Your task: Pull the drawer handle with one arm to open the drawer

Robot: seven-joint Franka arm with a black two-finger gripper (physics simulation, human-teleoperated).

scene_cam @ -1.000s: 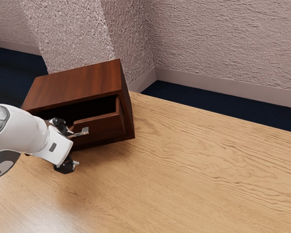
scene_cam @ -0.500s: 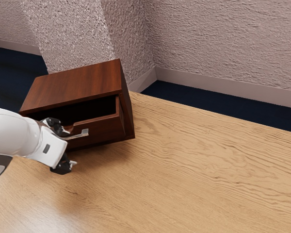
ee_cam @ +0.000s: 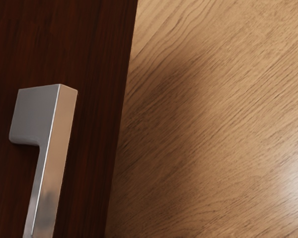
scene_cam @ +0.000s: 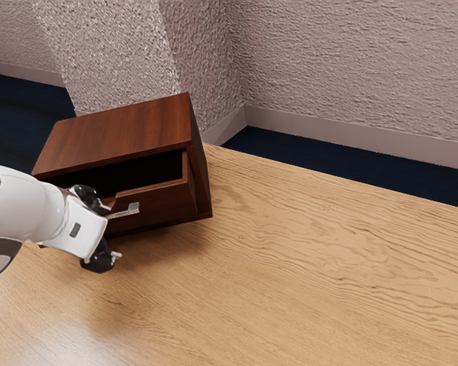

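- My pincer (scene_cam: 101,229) is open: one black finger (scene_cam: 89,195) stands above the handle and the other sits low, near the table, well apart from the first.
- The cabinet (scene_cam: 122,133) stands on the table (scene_cam: 305,259), close to the corner of the wall.
- The drawer (scene_cam: 159,200) is partly out of the cabinet's front, with a dark gap showing above its front panel.
- The silver handle (scene_cam: 127,209) sticks out from the drawer front, and my pincer is right at the handle's near end.
- I cannot tell whether either finger touches the handle.
- From my wrist, the handle (ee_cam: 44,158) runs along the dark drawer front (ee_cam: 89,49), with the table (ee_cam: 213,124) just beside the drawer's edge.
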